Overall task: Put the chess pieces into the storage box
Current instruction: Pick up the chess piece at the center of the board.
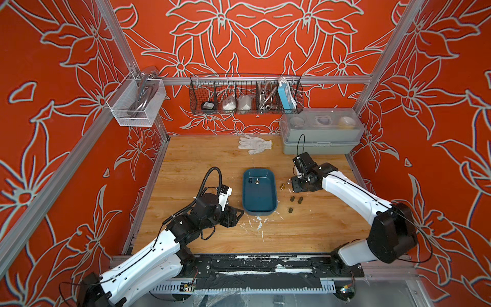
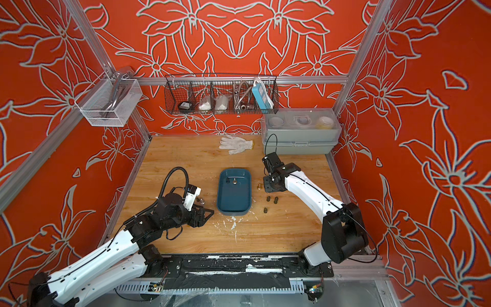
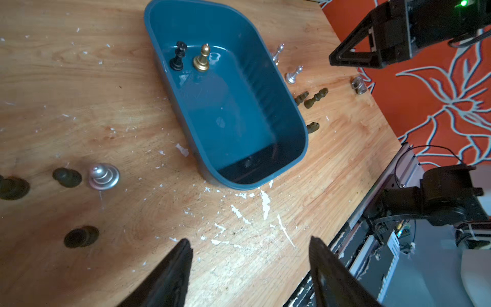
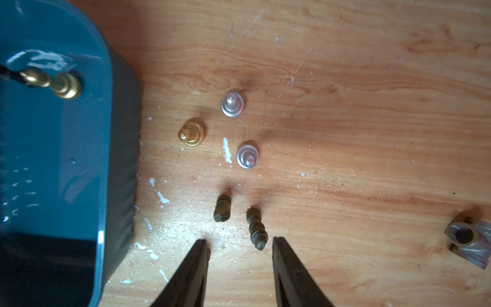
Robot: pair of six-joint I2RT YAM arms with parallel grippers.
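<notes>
**Item:** shallow dark teal plastic storage box [image 1: 260,203], rectangular with rounded corners, no lid. It sits near the middle of the scuffed wooden tabletop [image 1: 202,159], between the two arms, and shows in both top views [image 2: 234,203]

**Contents:** black chess piece [image 3: 177,57] and tall gold chess piece [image 3: 202,59], both upright, side by side at the far end of the box

**Loose pieces, right arm's side of the box:**
- small gold piece [image 4: 191,132], upright, nearest the box wall
- first silver piece [image 4: 232,103] and second silver piece [image 4: 247,156], upright, just beside the small gold piece
- short olive-brown piece [image 4: 222,208] and taller olive-brown piece [image 4: 256,228], close together
- third olive-brown piece [image 1: 290,210], alone, nearer the front edge
- toppled silver piece [image 4: 465,236], on its side with the hollow base showing, well apart from the rest

**Loose pieces, left arm's side of the box:**
- upright silver piece [image 3: 103,176]
- dark piece [image 3: 67,177] just beside it
- two more dark pieces near these, too blurred to describe

**Left gripper** [image 3: 250,240]: black fingers spread wide with nothing between them, over bare table by the box's near corner

**Right gripper** [image 4: 239,239]: fingers apart, above the olive-brown pair. The head of the taller olive-brown piece shows between the tips, close to one finger, with no contact visible

**Other stock:**
- white knitted work glove [image 1: 255,143], flat at the back of the table
- grey box with translucent lid [image 1: 321,133], back right corner
- black wire basket [image 1: 245,95], on the rear rail
- white mesh basket [image 1: 135,103], on the left rail
- white paint flecks [image 1: 259,223], in front of the box
</notes>
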